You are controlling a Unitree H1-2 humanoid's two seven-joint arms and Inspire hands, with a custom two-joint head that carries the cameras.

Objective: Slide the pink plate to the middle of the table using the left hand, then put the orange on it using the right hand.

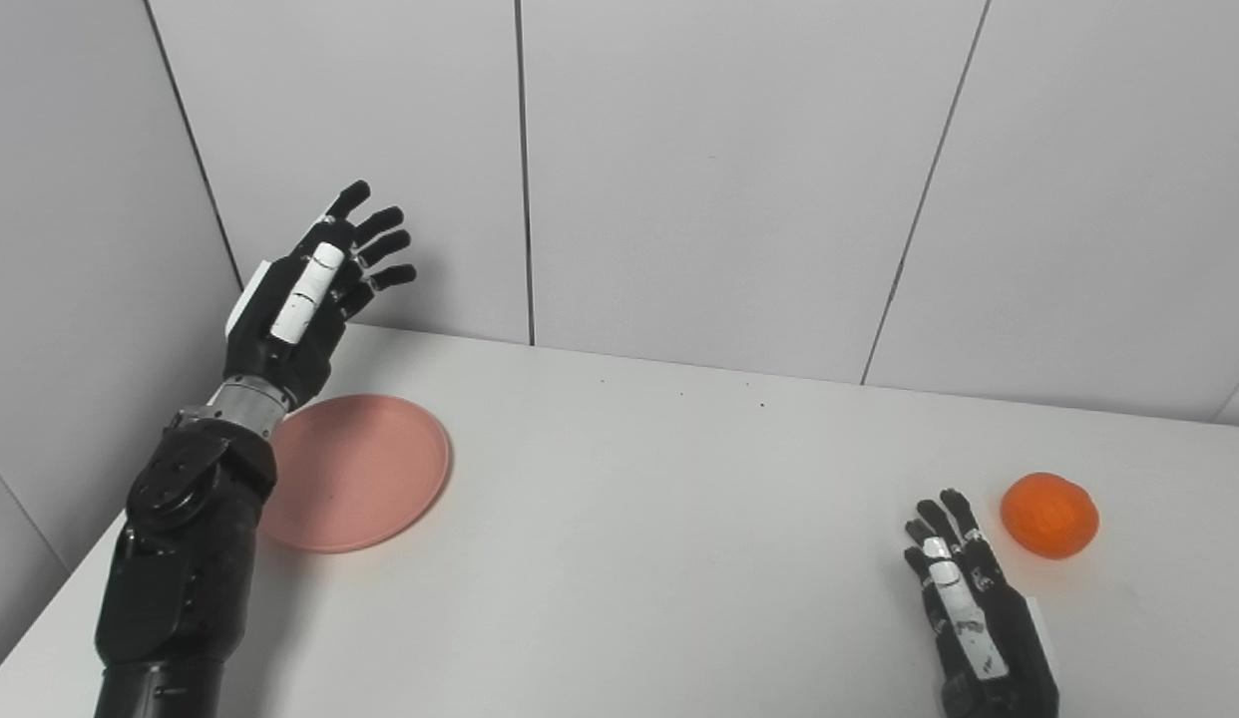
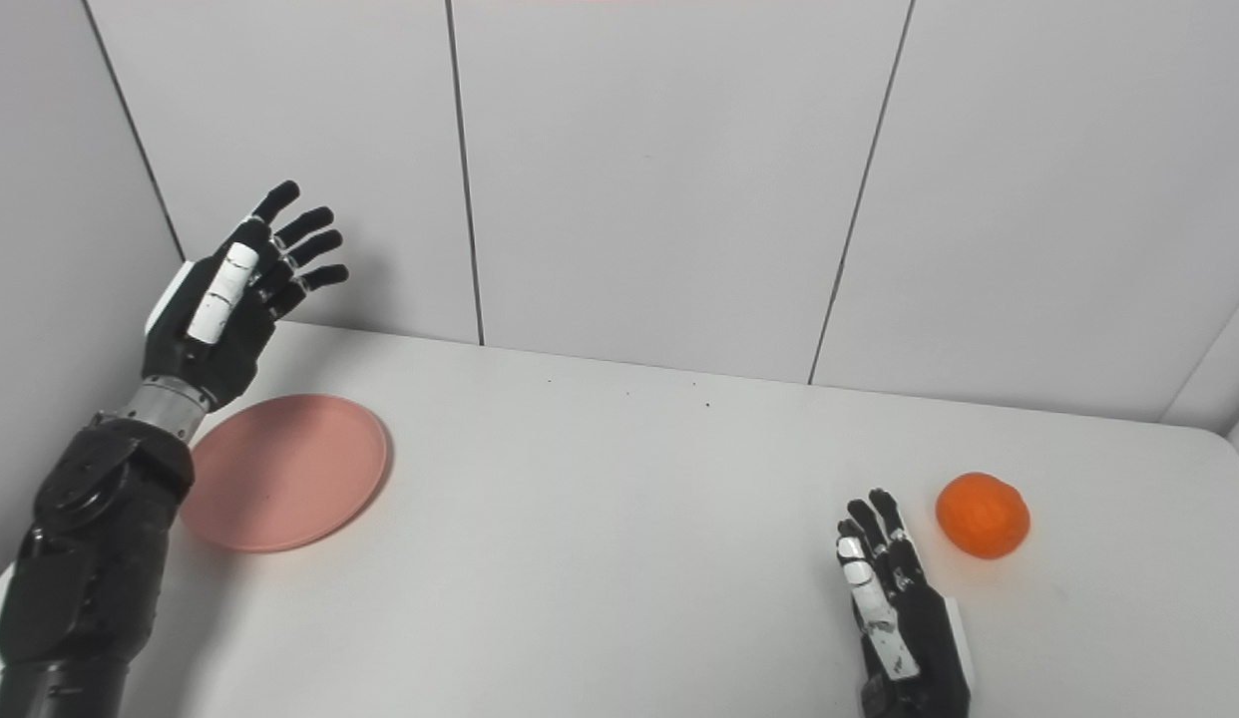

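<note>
Setting: You are looking down at a white table (image 1: 659, 519) set against pale grey wall panels (image 1: 739, 179), with a corner at the far left.

Pink plate: The pink plate (image 1: 365, 469) lies flat on the table's left side, close to the left edge and well away from the middle. Your left forearm covers part of its near-left rim.

Left hand: Your left hand (image 1: 310, 299) is raised above the far-left part of the table, up past the plate's far rim, seen against the wall. Its fingers (image 1: 380, 244) are spread and stretched out, pointing up and to the right. It holds nothing and touches nothing.

Orange: The orange (image 1: 1048, 514) sits on the table at the right side, well apart from the plate.

Right hand: Your right hand (image 1: 974, 618) is low at the table's near right, thumb side up, fingers extended and slightly apart, pointing away from you. It is empty. Its fingertips are near the orange, just to its left, not touching it.
</note>
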